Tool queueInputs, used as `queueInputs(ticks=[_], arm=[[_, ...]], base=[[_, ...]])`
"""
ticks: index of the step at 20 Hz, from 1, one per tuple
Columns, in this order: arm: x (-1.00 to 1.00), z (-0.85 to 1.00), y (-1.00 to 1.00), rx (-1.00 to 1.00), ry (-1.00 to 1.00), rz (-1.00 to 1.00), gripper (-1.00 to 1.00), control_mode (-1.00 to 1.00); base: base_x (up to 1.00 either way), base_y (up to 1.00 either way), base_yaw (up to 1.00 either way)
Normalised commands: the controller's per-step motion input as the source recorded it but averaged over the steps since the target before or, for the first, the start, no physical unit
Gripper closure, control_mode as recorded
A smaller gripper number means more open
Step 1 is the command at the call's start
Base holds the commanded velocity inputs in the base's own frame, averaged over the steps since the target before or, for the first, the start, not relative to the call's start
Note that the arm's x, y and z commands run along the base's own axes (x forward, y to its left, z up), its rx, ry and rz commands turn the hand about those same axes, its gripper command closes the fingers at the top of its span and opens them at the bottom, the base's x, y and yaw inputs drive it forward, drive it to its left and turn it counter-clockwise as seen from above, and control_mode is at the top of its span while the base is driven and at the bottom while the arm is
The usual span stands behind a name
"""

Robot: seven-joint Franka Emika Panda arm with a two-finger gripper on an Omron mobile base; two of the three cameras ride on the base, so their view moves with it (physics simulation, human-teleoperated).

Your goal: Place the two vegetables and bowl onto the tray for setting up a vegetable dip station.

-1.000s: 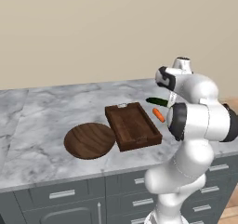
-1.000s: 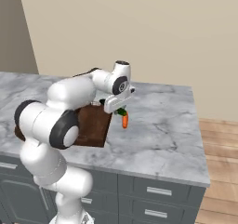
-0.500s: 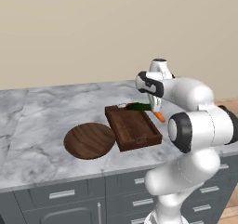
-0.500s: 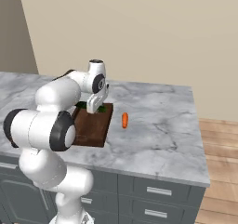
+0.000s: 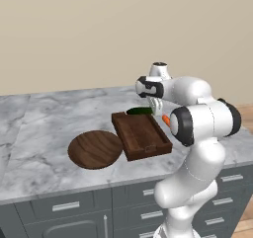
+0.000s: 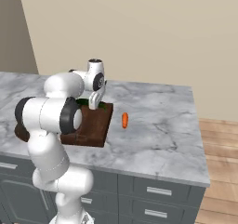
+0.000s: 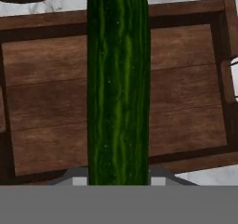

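My gripper is shut on the slim dark green vegetable, which hangs level well above the middle of the rectangular wooden tray. In the hand view the green vegetable runs up the middle, over the tray's bare floor. The small orange vegetable lies on the marble counter to the right of the tray, apart from it. The round wooden bowl rests on the counter just left of the tray, with its edge near the tray's rim. Inside the tray nothing is lying.
The marble counter stretches well to the right of the orange vegetable and ends in an edge over a wooden floor. A beige wall stands behind it. Grey drawers run below the front edge.
The arm has swung left with the green vegetable, from beside the orange vegetable to above the tray's middle. Tray, bowl and orange vegetable lie where they were.
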Motion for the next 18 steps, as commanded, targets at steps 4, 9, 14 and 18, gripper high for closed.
queueInputs(ticks=[4, 9, 14, 18], arm=[[0.47, -0.18, 0.0, 0.01, 0.0, 0.01, 1.0, -1.0], [0.26, -0.39, 0.0, 0.02, 0.0, 0.02, 1.0, -1.0], [0.31, -0.5, 0.0, 0.0, 0.0, 0.04, 1.0, -1.0], [0.27, -0.26, 0.0, 0.0, -0.03, 0.02, 1.0, -1.0]], base=[[0.0, 0.0, 0.0], [0.0, 0.0, 0.0], [0.0, 0.0, 0.0], [0.0, 0.0, 0.0]])
